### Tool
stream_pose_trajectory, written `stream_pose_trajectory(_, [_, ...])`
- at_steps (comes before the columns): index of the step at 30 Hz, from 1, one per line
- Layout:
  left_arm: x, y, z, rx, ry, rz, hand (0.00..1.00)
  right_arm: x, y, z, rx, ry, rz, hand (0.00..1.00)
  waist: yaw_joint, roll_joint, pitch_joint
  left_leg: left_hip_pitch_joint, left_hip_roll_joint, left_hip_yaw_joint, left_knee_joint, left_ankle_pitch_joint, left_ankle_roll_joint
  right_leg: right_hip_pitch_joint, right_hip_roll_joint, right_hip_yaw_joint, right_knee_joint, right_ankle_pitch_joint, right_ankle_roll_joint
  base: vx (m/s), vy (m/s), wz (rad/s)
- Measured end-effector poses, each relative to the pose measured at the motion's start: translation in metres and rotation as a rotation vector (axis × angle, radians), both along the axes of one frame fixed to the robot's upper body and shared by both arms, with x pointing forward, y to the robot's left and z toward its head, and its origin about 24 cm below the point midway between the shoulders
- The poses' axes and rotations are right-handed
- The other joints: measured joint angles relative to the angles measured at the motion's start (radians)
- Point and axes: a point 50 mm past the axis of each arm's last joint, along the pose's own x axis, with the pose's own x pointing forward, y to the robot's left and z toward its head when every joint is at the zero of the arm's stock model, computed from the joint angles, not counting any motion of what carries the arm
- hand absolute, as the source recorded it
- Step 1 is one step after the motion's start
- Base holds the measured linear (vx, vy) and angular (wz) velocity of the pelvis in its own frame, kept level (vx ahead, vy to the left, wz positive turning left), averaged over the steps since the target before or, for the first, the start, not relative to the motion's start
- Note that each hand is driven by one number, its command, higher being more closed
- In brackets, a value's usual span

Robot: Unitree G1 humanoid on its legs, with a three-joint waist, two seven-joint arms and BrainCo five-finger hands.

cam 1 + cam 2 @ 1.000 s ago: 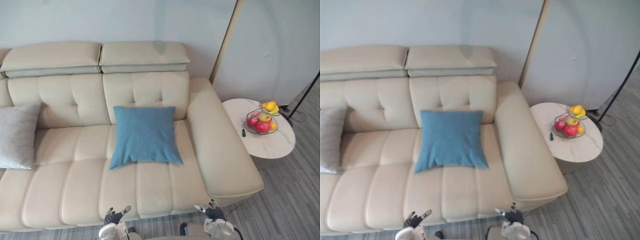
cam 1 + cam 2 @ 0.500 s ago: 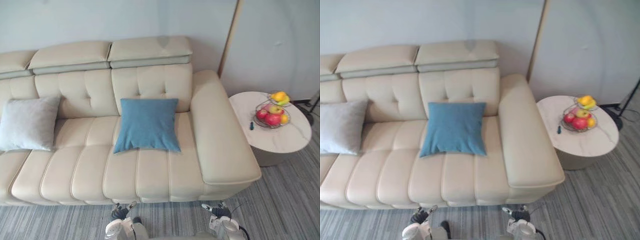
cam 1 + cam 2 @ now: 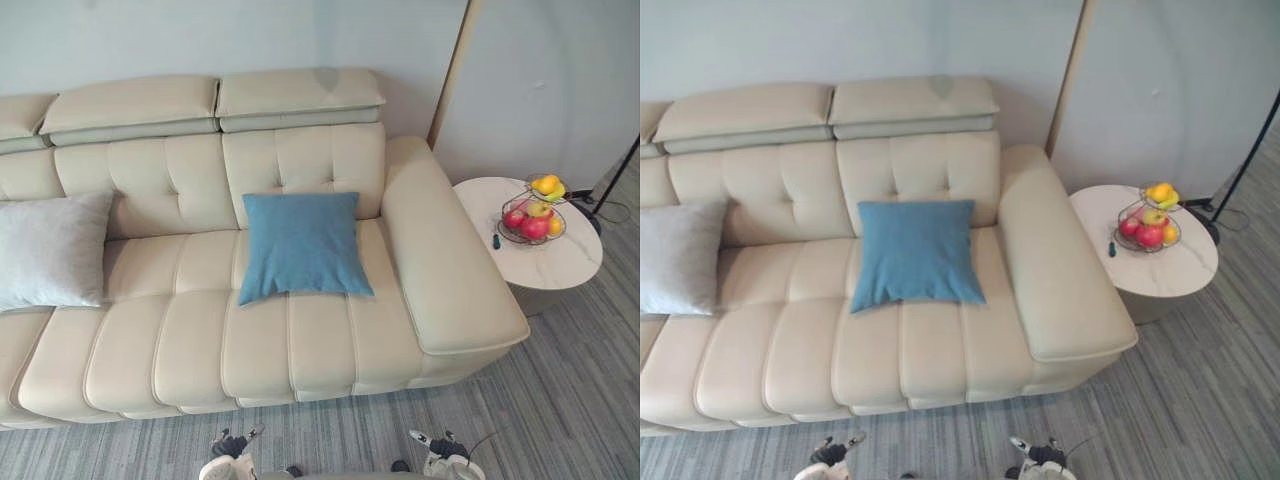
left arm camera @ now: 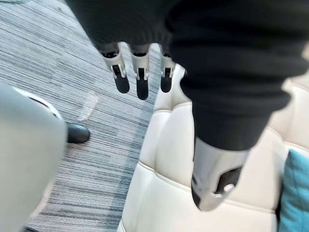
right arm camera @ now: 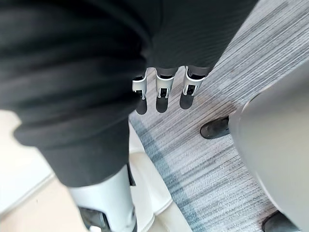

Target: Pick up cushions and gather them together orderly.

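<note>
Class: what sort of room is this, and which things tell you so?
Most likely a living room: a cream sofa with a blue cushion and a grey cushion, plus a round side table bearing a fruit basket.

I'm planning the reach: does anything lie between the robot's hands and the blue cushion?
Nothing visible. The left hand and right hand hang open over the floor before the sofa; only its bare seat lies between them and the blue cushion. Seat towards the grey cushion is bare.

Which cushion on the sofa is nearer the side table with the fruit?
The blue cushion, on the seat beside the armrest; the grey cushion sits far off to the left.
</note>
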Motion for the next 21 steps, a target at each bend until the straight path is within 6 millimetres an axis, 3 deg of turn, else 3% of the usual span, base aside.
stream_pose_trajectory(2, [-0.002,0.0,-0.001,-0.002,0.008,0.0,0.0,0.0,-0.002,0.0,0.001,0.001,-0.002,0.0,0.0,0.0,-0.002,0.012,0.009,-0.006,-0.016,0.007,-0.008,0.008,0.012,-0.004,-0.003,-0.003,-0.005,0.03,-0.063,0.08])
stream_pose_trajectory(3, [-0.005,0.011,-0.001,0.023,0.035,-0.018,0.0,-0.014,-0.005,-0.004,0.013,0.053,-0.037,0.0,-0.016,-0.032,0.003,0.046,0.01,-0.026,-0.064,0.025,-0.011,0.022,0.02,-0.003,-0.019,-0.005,-0.009,0.0,0.0,0.0])
stream_pose_trajectory(15, [-0.005,0.01,-0.001,0.022,0.036,-0.027,0.0,-0.015,-0.005,-0.005,0.016,0.058,-0.039,0.0,-0.025,-0.035,0.005,0.05,0.011,-0.048,-0.064,0.027,-0.01,0.044,0.018,-0.041,-0.024,-0.005,-0.009,0.0,-0.007,0.06])
stream_pose_trajectory(21, [0.001,0.008,0.0,0.009,0.021,-0.049,0.0,-0.014,-0.005,-0.004,0.016,0.047,-0.048,0.0,-0.032,-0.038,0.035,0.059,0.024,-0.022,-0.036,0.021,-0.018,0.05,0.021,-0.036,-0.008,-0.006,-0.008,-0.04,-0.025,-0.05])
